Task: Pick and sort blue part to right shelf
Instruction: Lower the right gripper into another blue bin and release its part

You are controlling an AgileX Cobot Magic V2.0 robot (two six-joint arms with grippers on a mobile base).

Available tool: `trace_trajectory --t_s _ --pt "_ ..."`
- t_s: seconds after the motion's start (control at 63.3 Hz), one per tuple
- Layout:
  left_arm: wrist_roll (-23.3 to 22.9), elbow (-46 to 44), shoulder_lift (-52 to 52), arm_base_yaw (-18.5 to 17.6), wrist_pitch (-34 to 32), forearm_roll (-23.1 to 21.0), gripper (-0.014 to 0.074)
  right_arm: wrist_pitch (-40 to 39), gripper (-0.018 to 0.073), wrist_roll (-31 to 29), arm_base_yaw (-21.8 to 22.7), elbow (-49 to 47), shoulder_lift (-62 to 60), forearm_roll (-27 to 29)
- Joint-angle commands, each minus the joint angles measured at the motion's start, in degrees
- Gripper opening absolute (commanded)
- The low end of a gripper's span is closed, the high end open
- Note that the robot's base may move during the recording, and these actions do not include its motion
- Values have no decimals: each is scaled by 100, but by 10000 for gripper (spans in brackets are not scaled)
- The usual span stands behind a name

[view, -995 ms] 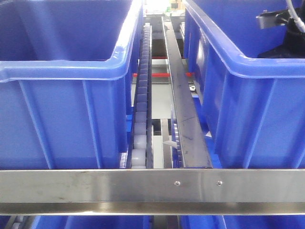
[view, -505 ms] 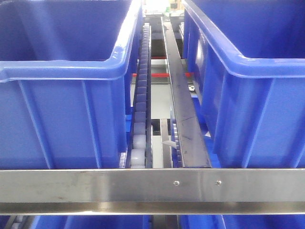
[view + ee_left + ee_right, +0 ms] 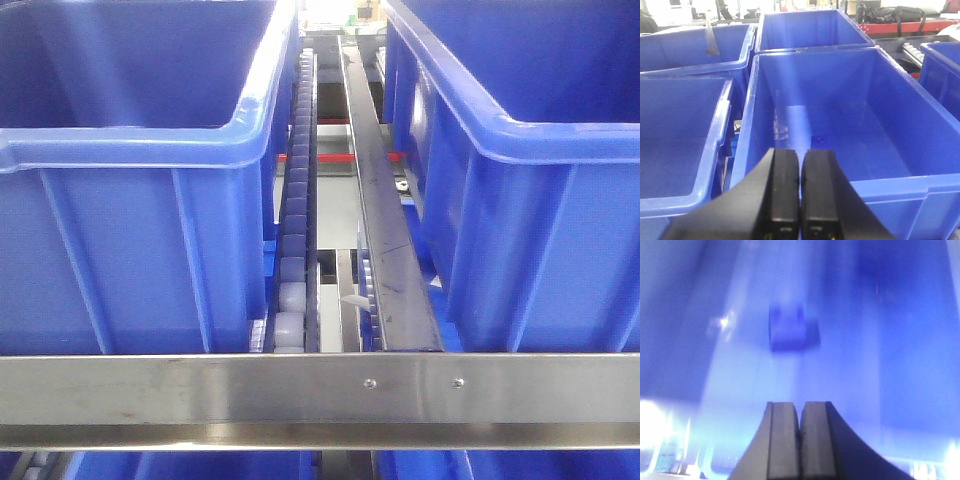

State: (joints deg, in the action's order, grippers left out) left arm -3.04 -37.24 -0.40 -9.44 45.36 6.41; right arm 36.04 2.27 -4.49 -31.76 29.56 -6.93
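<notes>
In the blurred right wrist view a blue part lies on the pale blue floor of a bin, ahead of my right gripper, which is shut and empty. My left gripper is shut too, with nothing in it, and hovers over the near rim of a large blue bin. A tiny dark mark shows on that bin's floor. Neither gripper appears in the front view, where a blue bin stands on the rack's right side.
A second blue bin stands on the rack's left. Roller tracks and a steel divider run between the two, behind a steel cross rail. More blue bins surround the left gripper's bin.
Two seconds ago my right arm showed at the top right of the front view, over the right bin. It has since left that view.
</notes>
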Motion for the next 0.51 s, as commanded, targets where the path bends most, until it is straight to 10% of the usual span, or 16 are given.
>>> trace_trajectory --t_s 0.0,0.49 --pt "-21 -144 -29 -12 -556 -14 125 -433 34 -54 11 278 -668 -18" --pt "-21 -144 -29 -12 -556 -14 125 -854 34 -54 11 575 -3093 105"
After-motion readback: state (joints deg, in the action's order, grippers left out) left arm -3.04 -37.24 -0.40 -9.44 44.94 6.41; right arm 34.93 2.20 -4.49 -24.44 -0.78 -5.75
